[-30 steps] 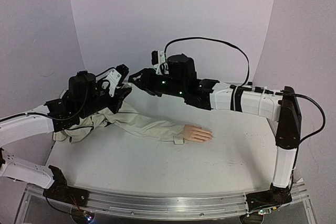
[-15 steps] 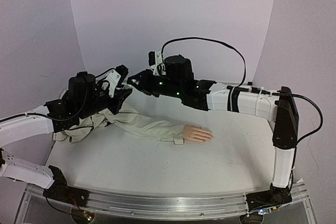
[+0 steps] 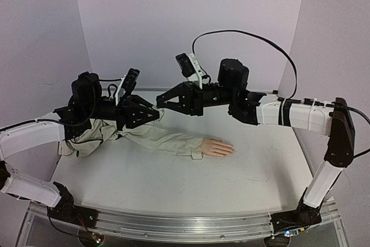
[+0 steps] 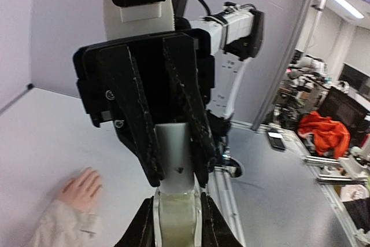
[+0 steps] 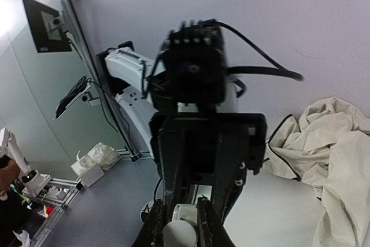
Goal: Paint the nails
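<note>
The peach mannequin hand (image 3: 218, 147) lies flat on the table with its fingers pointing right, at the end of a beige jacket sleeve (image 3: 165, 139). Its nails are too small to make out. The hand also shows in the left wrist view (image 4: 81, 188). My left gripper (image 3: 151, 114) and right gripper (image 3: 164, 104) meet tip to tip in the air above the sleeve. In the left wrist view my left gripper (image 4: 176, 209) is shut on a small clear bottle (image 4: 175, 218). The right gripper (image 4: 176, 172) is shut on the bottle's whitish cap (image 4: 173, 151), as the right wrist view (image 5: 180, 227) also shows.
The rest of the jacket (image 3: 87, 140) lies bunched at the table's left under my left arm, and shows in the right wrist view (image 5: 329, 154). The white table (image 3: 191, 183) ends at a metal rail (image 3: 185, 224) in front. A purple backdrop stands behind.
Both grippers have swung from the back left to above the sleeve and now face each other tip to tip. The right arm has shifted right.
</note>
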Robot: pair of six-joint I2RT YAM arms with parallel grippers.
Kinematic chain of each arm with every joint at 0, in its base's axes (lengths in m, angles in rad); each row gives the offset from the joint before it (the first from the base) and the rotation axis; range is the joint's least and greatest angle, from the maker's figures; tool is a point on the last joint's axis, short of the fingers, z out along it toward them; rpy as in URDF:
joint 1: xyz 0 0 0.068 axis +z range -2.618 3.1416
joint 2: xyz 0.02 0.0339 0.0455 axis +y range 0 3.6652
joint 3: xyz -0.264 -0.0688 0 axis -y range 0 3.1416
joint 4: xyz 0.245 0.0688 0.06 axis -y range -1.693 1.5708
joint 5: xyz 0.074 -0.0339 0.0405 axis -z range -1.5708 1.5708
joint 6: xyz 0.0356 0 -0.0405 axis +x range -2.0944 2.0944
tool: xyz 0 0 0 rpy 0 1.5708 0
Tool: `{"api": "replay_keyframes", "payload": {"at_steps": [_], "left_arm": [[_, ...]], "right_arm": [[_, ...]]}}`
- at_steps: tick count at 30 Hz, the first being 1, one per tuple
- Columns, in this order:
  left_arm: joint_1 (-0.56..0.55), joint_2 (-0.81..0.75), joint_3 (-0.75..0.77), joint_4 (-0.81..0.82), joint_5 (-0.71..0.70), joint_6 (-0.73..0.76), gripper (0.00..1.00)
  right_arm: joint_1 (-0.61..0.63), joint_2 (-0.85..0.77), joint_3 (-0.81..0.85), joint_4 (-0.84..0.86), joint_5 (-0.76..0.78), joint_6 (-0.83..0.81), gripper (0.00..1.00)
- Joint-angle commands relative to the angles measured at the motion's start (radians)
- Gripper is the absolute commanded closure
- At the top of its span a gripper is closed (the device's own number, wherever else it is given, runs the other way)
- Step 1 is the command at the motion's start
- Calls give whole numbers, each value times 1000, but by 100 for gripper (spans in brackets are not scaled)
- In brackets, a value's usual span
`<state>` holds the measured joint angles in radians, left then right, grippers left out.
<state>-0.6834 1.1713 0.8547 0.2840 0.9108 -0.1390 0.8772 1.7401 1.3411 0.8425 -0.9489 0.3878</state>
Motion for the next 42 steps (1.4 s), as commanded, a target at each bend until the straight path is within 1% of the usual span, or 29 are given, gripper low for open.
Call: {"api": "replay_keyframes", "payload": {"at_steps": [1,4,5,6,7,8,9,11,12,13,15,17,20,24,27,31,33,34,36,38,40,42], "left_arm": [[-1,32,33,201,289,-50,100],[-1,-11,-16,201,137,13,100],[-1,-27,-31,198,77,37,100],[-1,-44,-45,188,-20,65,100],[-1,-66,-63,172,-85,100,100],[-3,-81,-72,150,-158,132,100],[-6,-92,-74,116,-252,186,100],[-22,-106,-60,32,-457,278,100],[-35,-113,-59,1,-572,318,100],[-47,-120,-63,-12,-674,355,100],[-76,-132,-75,-20,-870,418,100],[-89,-138,-77,-23,-952,456,100],[-97,-140,-75,-23,-1003,463,100],[-105,-139,-74,-25,-1041,466,100],[-112,-141,-74,-25,-1051,466,100],[-120,-143,-74,-26,-1053,466,100],[-125,-146,-75,-26,-1054,467,100],[-126,-147,-74,-26,-1052,469,100],[-129,-145,-74,-28,-1051,473,100],[-132,-144,-72,-31,-1046,472,100],[-134,-144,-70,-35,-1033,468,100],[-134,-143,-68,-38,-1020,464,100]], "right_arm": [[20,-92,-47,98,-274,10,100],[1,-107,-66,98,-213,6,100],[-7,-111,-68,96,-172,9,100],[-15,-117,-73,89,-93,13,100],[-22,-123,-76,74,-42,13,96],[-30,-129,-75,52,19,15,76],[-37,-136,-74,20,95,20,59],[-49,-146,-67,-55,238,32,39],[-50,-148,-59,-88,303,42,31],[-50,-145,-49,-114,367,57,26],[-48,-133,-34,-140,468,114,23],[-47,-109,-14,-145,508,180,22],[-27,-57,41,-145,540,257,22],[30,16,150,-156,606,286,22],[66,79,240,-204,678,306,27],[89,155,309,-230,741,357,44],[96,176,329,-231,754,362,48],[98,186,339,-231,755,362,53],[102,200,355,-230,757,364,65],[104,206,363,-230,759,367,75],[106,205,356,-230,771,370,78],[106,204,352,-230,777,369,79]]}}
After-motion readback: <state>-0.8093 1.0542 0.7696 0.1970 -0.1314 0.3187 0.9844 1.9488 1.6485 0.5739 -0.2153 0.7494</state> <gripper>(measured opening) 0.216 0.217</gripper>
